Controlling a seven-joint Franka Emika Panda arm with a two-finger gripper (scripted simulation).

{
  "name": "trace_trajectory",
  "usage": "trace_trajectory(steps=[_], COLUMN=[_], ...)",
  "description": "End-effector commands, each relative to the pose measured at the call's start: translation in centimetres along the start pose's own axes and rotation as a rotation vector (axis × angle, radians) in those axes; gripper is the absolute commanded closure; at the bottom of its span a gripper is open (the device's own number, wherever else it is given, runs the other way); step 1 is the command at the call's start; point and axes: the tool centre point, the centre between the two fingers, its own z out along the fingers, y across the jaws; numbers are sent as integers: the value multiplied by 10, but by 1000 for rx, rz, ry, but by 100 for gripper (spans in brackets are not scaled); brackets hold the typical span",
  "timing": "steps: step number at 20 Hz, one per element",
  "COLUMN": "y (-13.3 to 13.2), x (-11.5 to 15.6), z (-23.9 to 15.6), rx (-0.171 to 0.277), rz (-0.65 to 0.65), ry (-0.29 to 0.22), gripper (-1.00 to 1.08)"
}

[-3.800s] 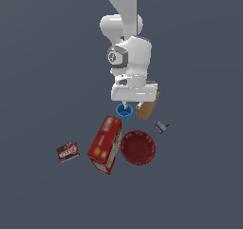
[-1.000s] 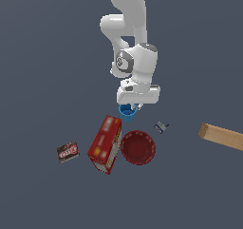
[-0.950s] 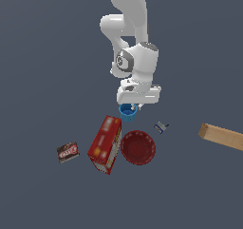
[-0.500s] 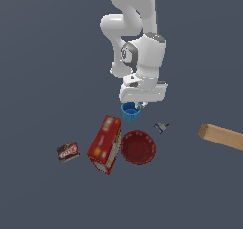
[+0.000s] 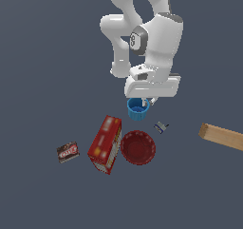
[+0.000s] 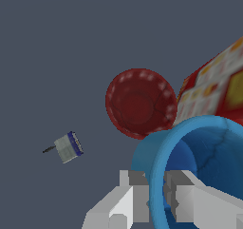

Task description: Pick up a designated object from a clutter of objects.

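Gone from beside the cluster, the tan cardboard-coloured box [image 5: 222, 137] now lies well apart at about 3 o'clock in the exterior view, which it had already reached a second ago. Since then the white arm's wrist has swung and risen a little, and the small bright blue round cup [image 5: 138, 109] hangs just under the gripper [image 5: 144, 101], seemingly clear of the table. That suggests the pick is made and only the lift remains. From the cup, the dark red ribbed bowl [image 5: 138, 147] sits at 6 o'clock, the long red carton [image 5: 105, 144] at 7, the small dark packet [image 5: 67, 152] further out, and the tiny blue-white item [image 5: 161, 127] at 4.

In the wrist view, the jaws straddle the cup's rim [image 6: 159, 176], one finger [image 6: 128, 195] outside the wall and one inside, pinching it.
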Motion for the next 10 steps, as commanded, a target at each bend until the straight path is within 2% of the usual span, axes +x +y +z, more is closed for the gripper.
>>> trace_trajectory(steps=[1,10], y=[-2,-6], x=[17,76], z=[-18,-77], rx=[1,-1], rz=[0,1], ry=[2,4], gripper=[108,108])
